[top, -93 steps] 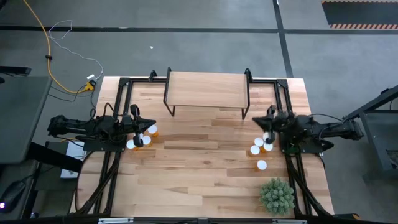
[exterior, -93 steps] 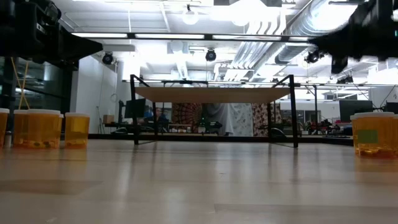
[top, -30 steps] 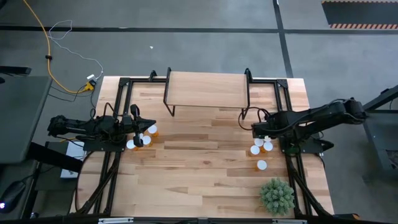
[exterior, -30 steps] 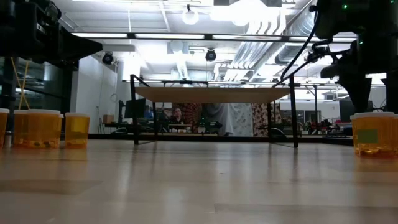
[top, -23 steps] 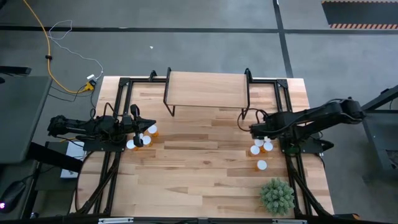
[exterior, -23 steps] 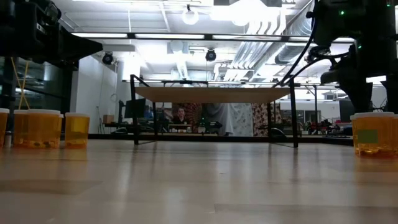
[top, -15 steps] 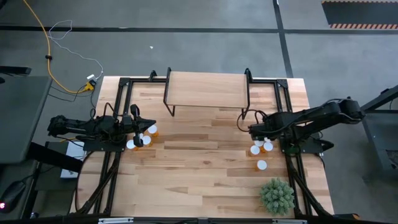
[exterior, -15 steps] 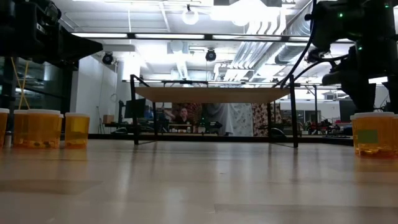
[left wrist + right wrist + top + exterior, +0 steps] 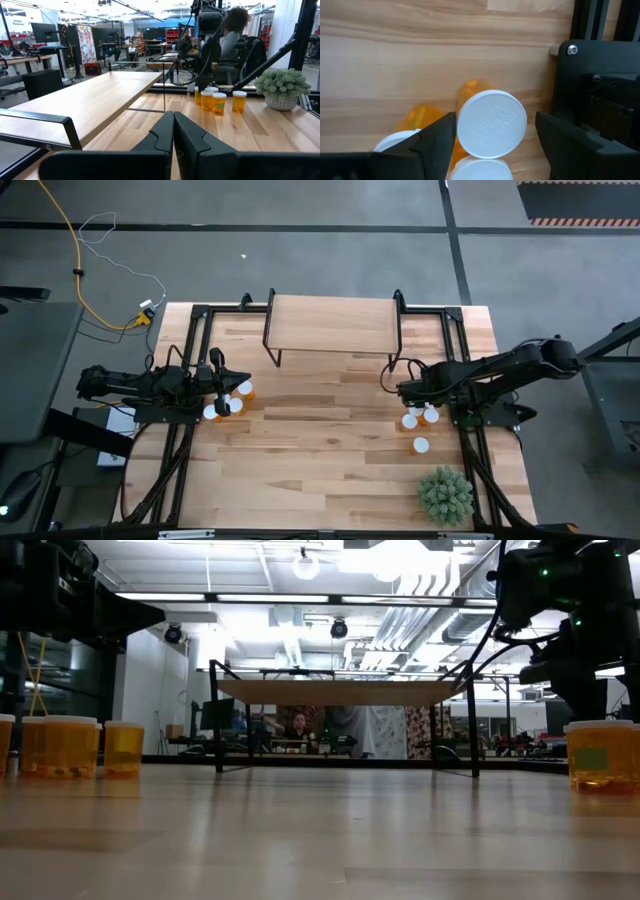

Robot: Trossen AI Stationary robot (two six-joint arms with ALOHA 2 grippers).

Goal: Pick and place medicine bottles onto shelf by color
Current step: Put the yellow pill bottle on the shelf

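"Which arm was working when you looked?"

"The right gripper (image 9: pixel 492 130). It hung directly over the right-hand cluster of medicine bottles (image 9: pixel 415 420), its fingers spread wide on either side of one white cap (image 9: pixel 491 123) and not touching it. I'd say it was lined up like that so it could drop straight down and grip the bottle below the cap."

"And the left one?"

"The left gripper (image 9: pixel 173 131) waited at the left edge of the table (image 9: pixel 330 460), fingers pressed together and holding nothing, right beside its own group of bottles (image 9: pixel 228 400)."

"Anything on the shelf (image 9: pixel 332 323)?"

"No. It stood at the far side, its board bare. All the bottles were on the tabletop, one apart from the rest near the spiky plant (image 9: pixel 445 494). By my reckoning, the sorting had barely begun."
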